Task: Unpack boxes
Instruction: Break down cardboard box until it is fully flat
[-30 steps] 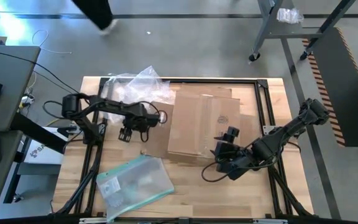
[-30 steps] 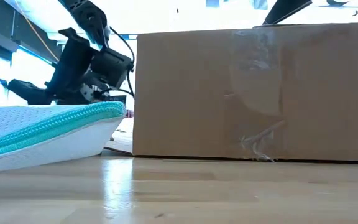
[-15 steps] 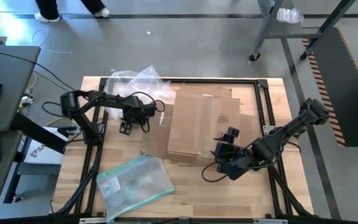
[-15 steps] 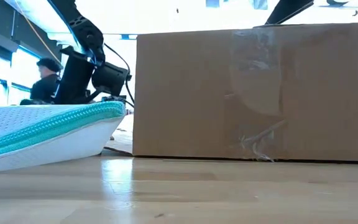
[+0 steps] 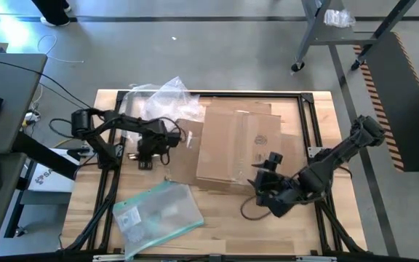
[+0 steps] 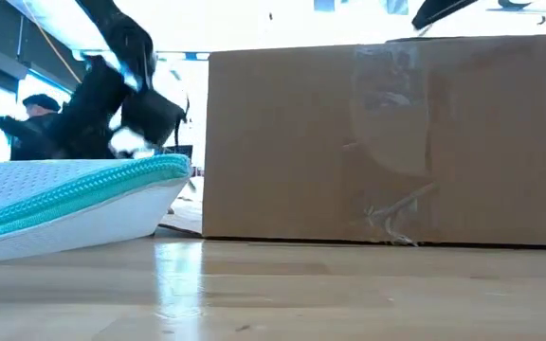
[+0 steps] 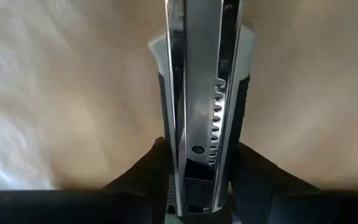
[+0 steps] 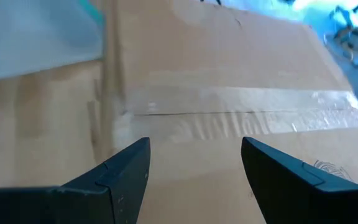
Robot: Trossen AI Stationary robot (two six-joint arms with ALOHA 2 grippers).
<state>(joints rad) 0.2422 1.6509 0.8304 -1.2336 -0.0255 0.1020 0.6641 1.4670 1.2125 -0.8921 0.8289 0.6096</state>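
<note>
A grey concrete floor surrounds the wooden bench point(image 5: 304, 225), and a dark desk with a keyboard stands off its left edge. In the middle of the bench sits the brown cardboard box point(image 5: 237, 149), the largest thing there, its top flaps lying shut with a strip of clear tape point(image 8: 241, 115) along the seam; from the low camera its near wall point(image 6: 387, 142) fills most of the picture.

The right claw point(image 5: 268, 182) hovers at the box's near right corner, its two dark fingers point(image 8: 126, 171) standing well apart with nothing between them, pointed across the taped top.

The left claw point(image 5: 145, 156) is low over the bench just left of the box, and its fingers point(image 7: 138, 180) are closed on a metal box cutter point(image 7: 201, 106), gripping its handle on both sides.

Crumpled clear plastic wrap point(image 5: 162, 98) lies at the far left of the bench, touching the box's far left corner. A flat clear pouch with a teal edge point(image 5: 157, 215) lies near the front left, well apart from both claws.

At the far left of the low view, a person point(image 6: 36, 109) shows in the room behind.
</note>
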